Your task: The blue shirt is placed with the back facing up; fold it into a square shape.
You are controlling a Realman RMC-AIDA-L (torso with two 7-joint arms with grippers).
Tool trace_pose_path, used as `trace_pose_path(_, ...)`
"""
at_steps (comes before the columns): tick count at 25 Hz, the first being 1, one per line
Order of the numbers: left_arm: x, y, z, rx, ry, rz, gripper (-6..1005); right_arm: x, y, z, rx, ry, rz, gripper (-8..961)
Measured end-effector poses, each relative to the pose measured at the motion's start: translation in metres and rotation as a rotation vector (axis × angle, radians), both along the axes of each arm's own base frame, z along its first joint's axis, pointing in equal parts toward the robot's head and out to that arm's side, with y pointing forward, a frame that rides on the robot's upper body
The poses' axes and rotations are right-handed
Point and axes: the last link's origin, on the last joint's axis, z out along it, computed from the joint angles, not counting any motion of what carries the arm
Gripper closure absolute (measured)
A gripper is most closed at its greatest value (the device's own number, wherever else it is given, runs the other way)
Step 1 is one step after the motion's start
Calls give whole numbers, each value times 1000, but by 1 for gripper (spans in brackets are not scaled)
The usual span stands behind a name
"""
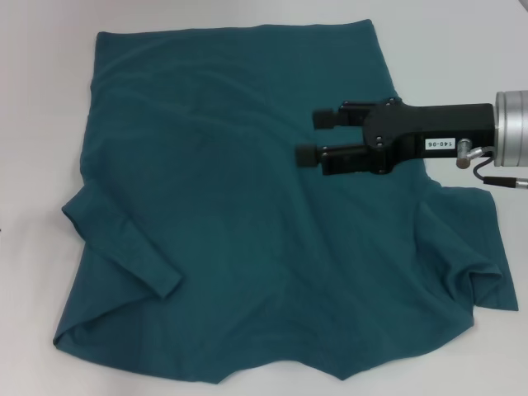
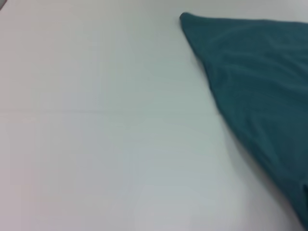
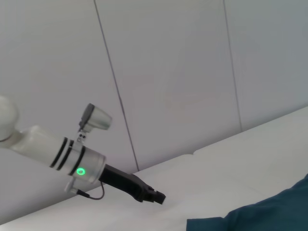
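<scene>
The blue shirt lies spread over the white table, its straight hem edge at the far side. Its left sleeve is folded inward over the body, and the right sleeve lies rumpled near the right edge. My right gripper reaches in from the right and hovers above the shirt's upper right part, open, with nothing between its fingers. The left wrist view shows one corner of the shirt. The right wrist view shows an edge of the shirt and my left gripper held off to the shirt's side above the table.
White table surrounds the shirt on the left and far sides; the bare table fills most of the left wrist view. A panelled grey wall stands behind the table. The shirt's near edge reaches the bottom of the head view.
</scene>
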Motion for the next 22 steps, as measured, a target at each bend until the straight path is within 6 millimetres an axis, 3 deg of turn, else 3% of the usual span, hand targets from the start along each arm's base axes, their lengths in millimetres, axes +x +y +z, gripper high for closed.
trace_pose_path(6, -4, 9, -26, -56, 21, 3, 967, -4, 0, -4, -16, -5, 12, 87)
trace_pose_path(16, 19, 20, -51, -120, 20, -57, 974, -3, -1, -2, -10, 7, 9, 87)
trace_pose_path(22, 21, 23, -55, -125, 29, -64, 976, -3, -1, -2, -10, 7, 7, 87)
